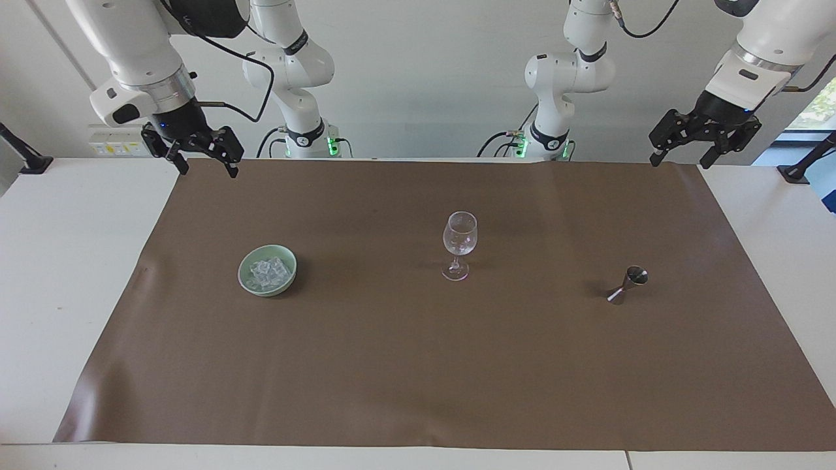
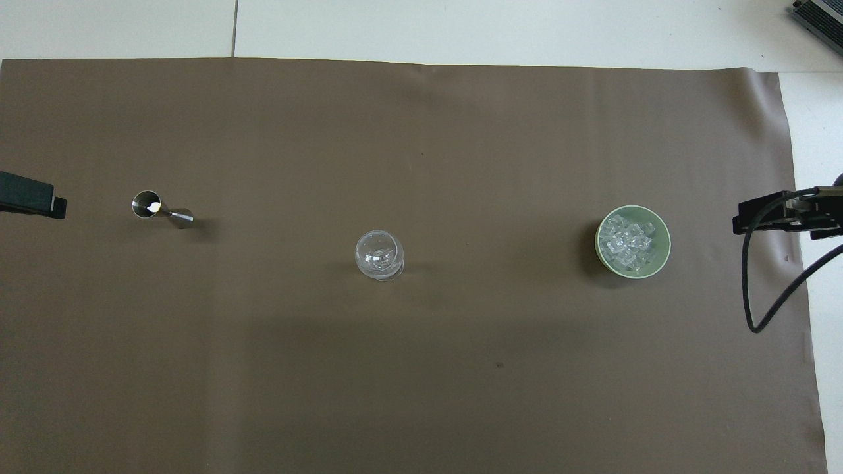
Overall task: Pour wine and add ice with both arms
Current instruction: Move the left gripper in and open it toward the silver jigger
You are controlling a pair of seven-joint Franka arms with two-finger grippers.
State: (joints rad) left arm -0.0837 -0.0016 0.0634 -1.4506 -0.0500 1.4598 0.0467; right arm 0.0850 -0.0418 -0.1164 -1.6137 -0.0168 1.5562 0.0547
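The ice is a heap of small clear cubes in a pale green bowl toward the right arm's end of the brown mat. An empty clear stemmed glass stands mid-mat. A small steel jigger stands toward the left arm's end. My right gripper is open and empty, up over the mat's side edge, level with the bowl. My left gripper is open and empty, up over the mat's other side edge, level with the jigger. The overhead view shows the ice, the glass and the jigger. No wine bottle shows.
The brown mat covers most of the white table. A black cable hangs by the right gripper. The left gripper's tip shows at the mat's edge beside the jigger.
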